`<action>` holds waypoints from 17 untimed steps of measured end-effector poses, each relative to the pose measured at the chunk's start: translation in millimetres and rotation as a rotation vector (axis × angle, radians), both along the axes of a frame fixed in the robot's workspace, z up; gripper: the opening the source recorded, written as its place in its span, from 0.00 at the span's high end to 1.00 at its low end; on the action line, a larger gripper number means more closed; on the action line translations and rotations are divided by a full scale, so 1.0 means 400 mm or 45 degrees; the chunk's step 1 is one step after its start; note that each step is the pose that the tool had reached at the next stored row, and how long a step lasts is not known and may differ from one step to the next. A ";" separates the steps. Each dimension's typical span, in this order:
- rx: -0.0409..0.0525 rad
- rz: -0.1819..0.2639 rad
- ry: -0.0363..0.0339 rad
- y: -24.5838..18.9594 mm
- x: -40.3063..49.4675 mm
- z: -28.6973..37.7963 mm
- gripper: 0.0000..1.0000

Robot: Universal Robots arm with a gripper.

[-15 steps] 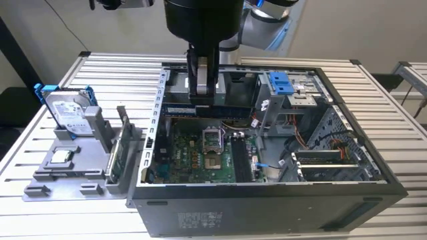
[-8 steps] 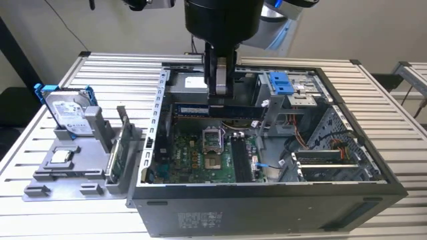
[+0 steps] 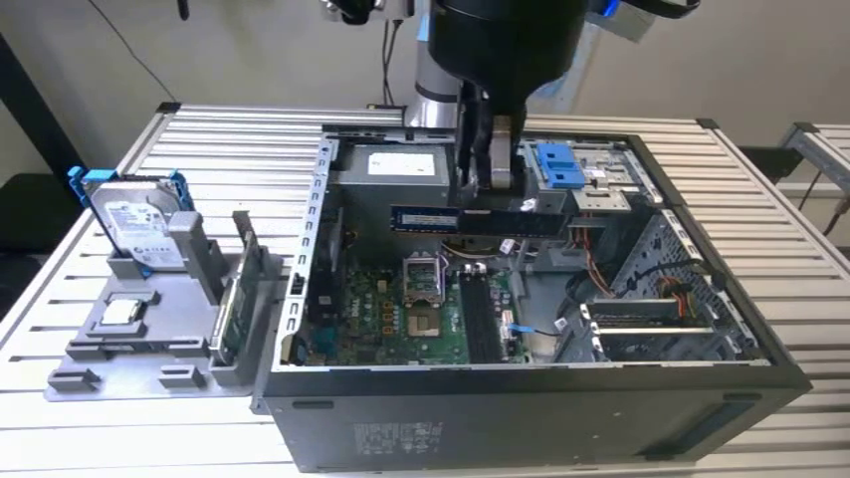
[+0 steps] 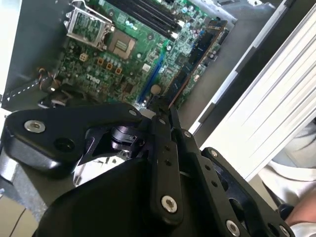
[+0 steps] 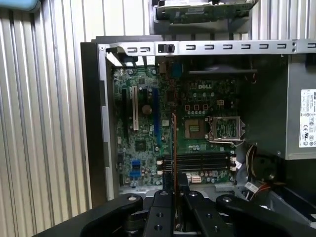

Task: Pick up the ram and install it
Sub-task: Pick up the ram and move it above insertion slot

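My gripper hangs over the open computer case, shut on the ram. The ram is a long dark stick with a blue label, held level above the motherboard. In the first wrist view the ram shows edge-on as a thin line running out from between the black fingers, over the board and across the dark memory slots. In the second wrist view the ram runs edge-on from the gripper across the board. The slots lie beside the processor socket.
A grey fixture on the slatted table at the exterior view's left holds a silver hard drive in a blue frame and an upright green card. Inside the case are a power supply, a blue drive bay and cables.
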State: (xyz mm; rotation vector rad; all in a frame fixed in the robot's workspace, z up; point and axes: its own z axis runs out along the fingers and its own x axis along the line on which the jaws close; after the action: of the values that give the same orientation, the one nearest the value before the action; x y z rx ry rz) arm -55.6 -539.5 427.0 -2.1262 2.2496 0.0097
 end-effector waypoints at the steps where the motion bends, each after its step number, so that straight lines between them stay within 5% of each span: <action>1: 0.000 0.000 0.0001 0.000 0.011 0.000 0.86; 11: 0.000 0.000 0.0003 0.000 0.108 0.000 0.86; 17: 0.000 0.000 0.0003 0.000 0.118 0.000 0.86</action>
State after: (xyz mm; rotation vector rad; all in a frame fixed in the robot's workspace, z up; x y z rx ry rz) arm -8.5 -539.6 427.0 -2.1263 2.2497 0.0099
